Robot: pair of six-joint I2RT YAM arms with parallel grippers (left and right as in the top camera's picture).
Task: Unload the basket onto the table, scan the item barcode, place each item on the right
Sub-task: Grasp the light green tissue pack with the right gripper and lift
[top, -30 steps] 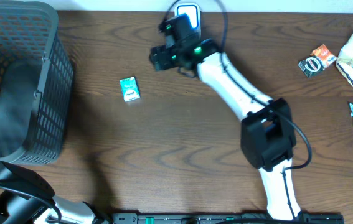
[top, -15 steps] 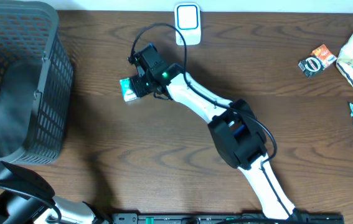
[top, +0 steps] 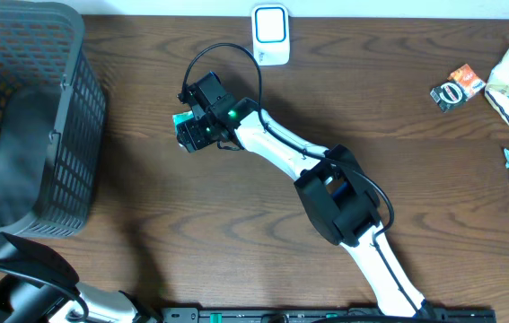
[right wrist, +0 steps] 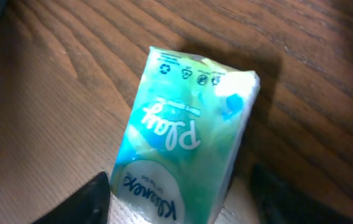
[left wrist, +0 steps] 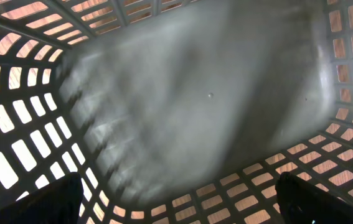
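Right gripper (right wrist: 185, 205) part-open, straddling teal-and-white soft tissue pack (right wrist: 182, 143) on brown wooden table (top: 236, 224).
Pack lies directly under the fingers, left of table centre, long axis running between them, not gripped yet. Left gripper (left wrist: 182, 202) spread wide, well apart inside grey mesh plastic basket (left wrist: 14, 155); right arm nearer.

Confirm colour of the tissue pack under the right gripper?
The tissue pack is teal-green with white lettering; shows best in the right wrist view.
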